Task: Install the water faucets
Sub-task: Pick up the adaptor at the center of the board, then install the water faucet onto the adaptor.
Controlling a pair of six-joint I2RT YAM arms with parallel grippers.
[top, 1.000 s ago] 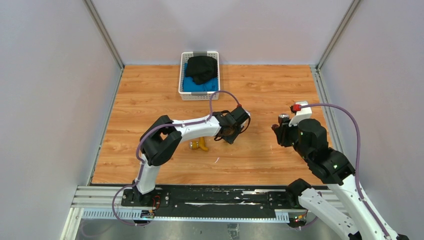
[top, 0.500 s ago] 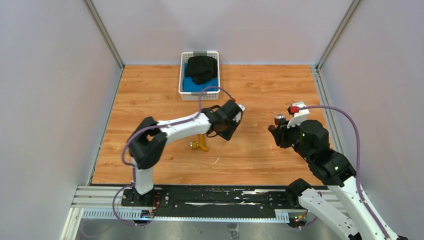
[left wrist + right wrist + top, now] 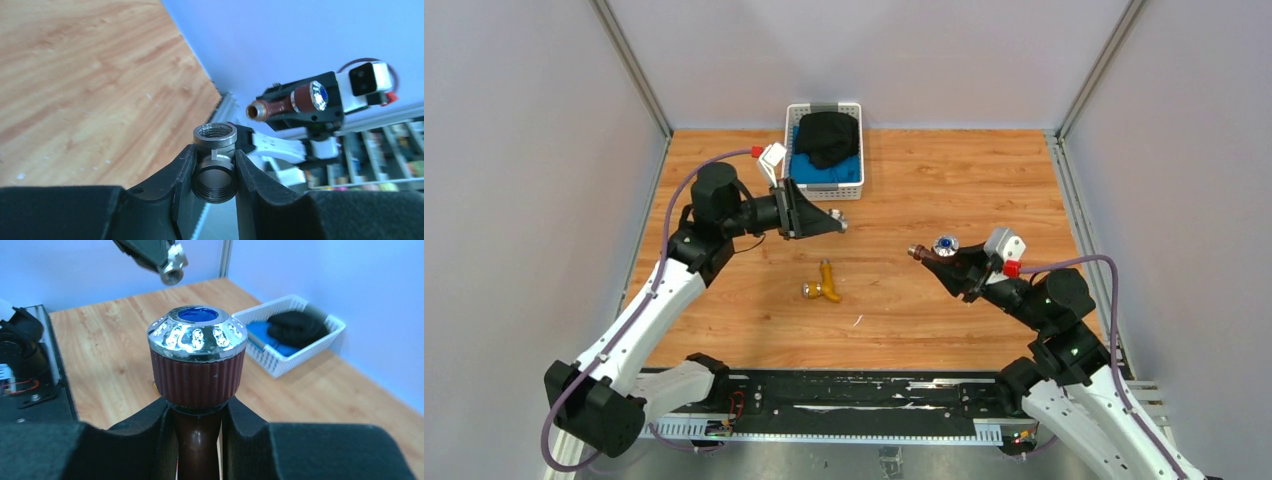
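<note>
My left gripper (image 3: pixel 214 156) pinches the grey fitting (image 3: pixel 215 136), my right gripper (image 3: pixel 197 426) the brown faucet (image 3: pixel 196 365); joining step, I think: threads need aligning.

The brass-yellow faucet (image 3: pixel 826 286) lies on the table (image 3: pixel 944 180); the reddish-brown faucet (image 3: pixel 280 103) with blue-marked knob is held aloft.

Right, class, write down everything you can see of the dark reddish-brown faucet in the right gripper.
The dark reddish-brown faucet looks metal: a ribbed round knob capped by a dimpled chrome ring with a blue centre, on a smooth brown body with a brassy open end. The right gripper is clamped on the body just below the knob; nothing else touches it. It is held in the air above the wooden table, knob upward.
</note>
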